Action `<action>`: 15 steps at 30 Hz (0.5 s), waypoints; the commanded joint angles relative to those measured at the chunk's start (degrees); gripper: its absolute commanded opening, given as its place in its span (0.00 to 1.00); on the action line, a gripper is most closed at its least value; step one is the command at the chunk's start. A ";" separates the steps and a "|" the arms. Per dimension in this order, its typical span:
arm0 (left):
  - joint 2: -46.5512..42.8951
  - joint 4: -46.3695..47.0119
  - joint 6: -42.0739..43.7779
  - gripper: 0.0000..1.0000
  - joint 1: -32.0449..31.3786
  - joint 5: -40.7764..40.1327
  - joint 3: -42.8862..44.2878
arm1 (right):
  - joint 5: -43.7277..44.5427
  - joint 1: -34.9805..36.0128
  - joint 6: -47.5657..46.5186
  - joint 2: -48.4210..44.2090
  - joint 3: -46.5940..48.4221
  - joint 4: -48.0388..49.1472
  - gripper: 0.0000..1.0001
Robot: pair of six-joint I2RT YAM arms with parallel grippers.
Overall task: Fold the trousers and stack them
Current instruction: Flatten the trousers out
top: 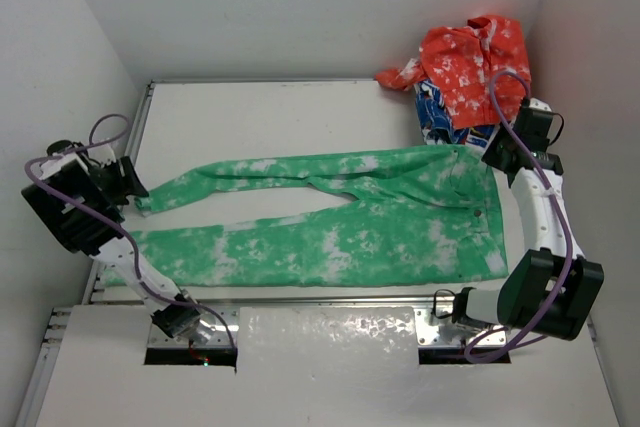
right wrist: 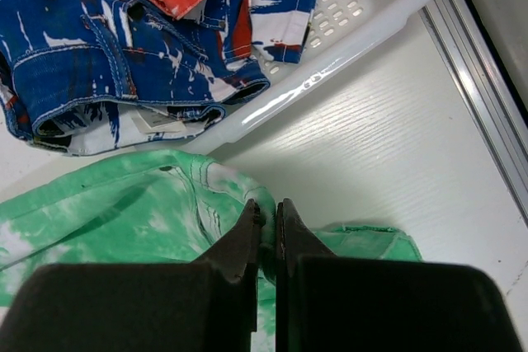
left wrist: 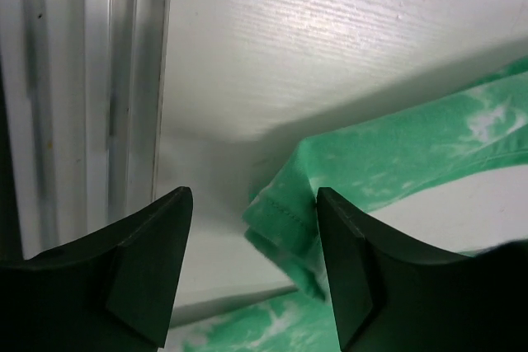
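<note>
The green trousers (top: 340,217) with white blotches lie flat across the table, waistband at the right and both legs running left. My left gripper (top: 135,187) is open at the far leg's hem. In the left wrist view the hem (left wrist: 285,213) lies between the open fingers, close to the right one, with the gripper (left wrist: 252,195) still above it. My right gripper (top: 490,155) is shut on the far corner of the waistband. In the right wrist view the gripper (right wrist: 268,208) pinches a fold of green cloth (right wrist: 124,212).
A white basket (right wrist: 371,14) at the back right holds blue-patterned clothes (right wrist: 99,55) and an orange-red garment (top: 465,62) with white blotches. Metal rails (left wrist: 82,105) run along the table's left edge. White walls enclose the table.
</note>
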 commanded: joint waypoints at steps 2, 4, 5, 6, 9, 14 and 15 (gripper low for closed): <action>2.77 -3.01 -1.44 0.59 -2.02 4.34 4.10 | -0.40 0.04 -0.91 -1.28 1.83 0.09 0.00; 2.43 -5.30 -0.21 0.57 -2.38 4.17 2.69 | 0.22 0.04 -1.26 -1.63 1.83 -0.26 0.00; 1.73 -7.14 1.19 0.55 -2.38 4.34 0.94 | 0.92 0.13 -1.43 -1.81 1.75 -0.26 0.00; 1.29 -7.68 1.90 0.54 -2.38 4.43 -0.12 | 1.19 0.04 -1.70 -2.16 1.66 -0.26 0.00; 0.58 -9.87 4.71 0.29 -2.38 5.39 -2.41 | 1.63 0.04 -1.70 -2.34 1.22 0.00 0.00; -1.61 -6.81 5.15 0.00 -3.25 8.20 -0.31 | 1.45 0.04 -1.52 -1.81 0.96 0.53 0.00; -2.66 -4.02 5.68 0.00 -4.04 7.95 0.57 | 1.36 0.04 -1.44 -1.90 0.96 0.61 0.00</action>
